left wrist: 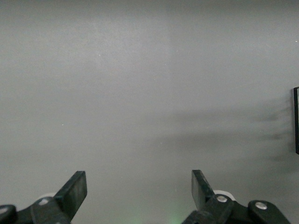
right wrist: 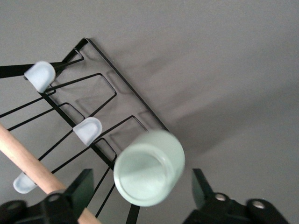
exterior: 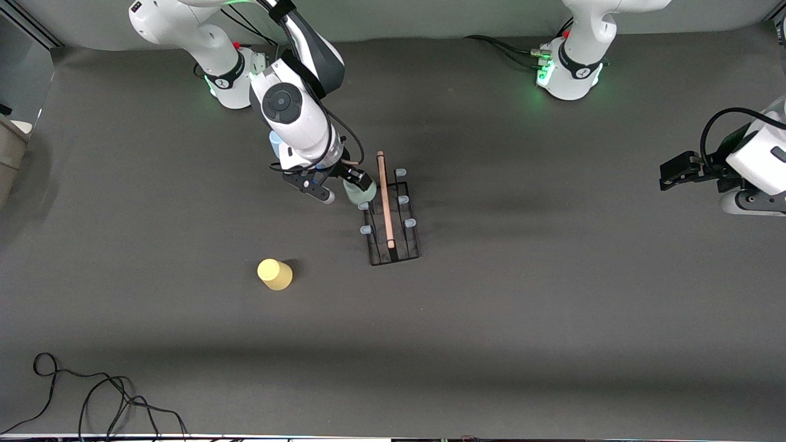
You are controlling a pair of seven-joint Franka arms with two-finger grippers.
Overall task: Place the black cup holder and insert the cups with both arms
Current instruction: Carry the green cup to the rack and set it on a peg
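The black cup holder [exterior: 393, 212] stands mid-table, with its wooden rod handle [exterior: 385, 199] on top. The grey-green cup [exterior: 359, 193] sits bottom-up and tilted over the end peg of the row toward the right arm's end, farthest from the front camera. My right gripper [exterior: 339, 184] is open around it. In the right wrist view the cup [right wrist: 149, 168] lies between my spread fingers [right wrist: 80, 189] without touching them, beside bare pegs [right wrist: 87, 130]. The yellow cup [exterior: 274, 274] stands bottom-up on the table, nearer the front camera. The light blue cup [exterior: 275, 142] is mostly hidden by the right arm. My left gripper [exterior: 670, 175] waits open and empty.
Black cables [exterior: 92, 399] lie at the table's front edge toward the right arm's end. A beige object [exterior: 9, 153] stands just off that end. The left wrist view shows my open gripper [left wrist: 139, 179] over bare grey table [left wrist: 149, 93].
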